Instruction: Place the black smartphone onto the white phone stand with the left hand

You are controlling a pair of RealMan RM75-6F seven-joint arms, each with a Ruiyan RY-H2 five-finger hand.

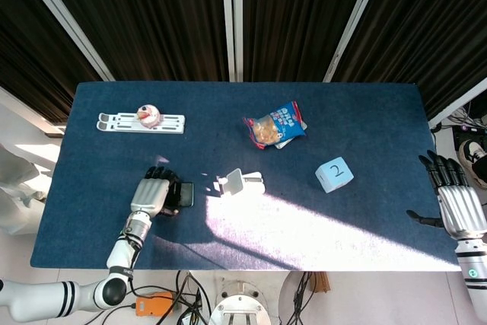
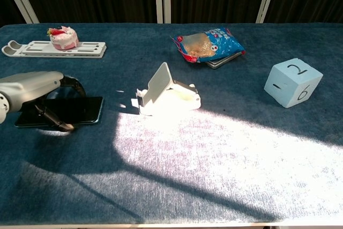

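Note:
The black smartphone [image 2: 80,110] lies flat on the blue table, left of the white phone stand [image 2: 163,92]. My left hand [image 2: 35,88] arches over the phone's left part. Its fingers curl down at the far edge and the thumb presses the near edge, gripping the phone across its width. From the head view, the left hand [image 1: 153,194] covers most of the smartphone [image 1: 185,194], and the stand [image 1: 240,183] is a short way to its right. My right hand [image 1: 456,197] rests at the table's right edge, fingers apart and holding nothing.
A pale blue numbered cube [image 2: 293,82] sits at the right. A snack bag [image 2: 209,42] lies behind the stand. At the back left, a white rack [image 2: 80,50] carries a pink cake [image 2: 63,37]. A bright sun patch crosses the table's front.

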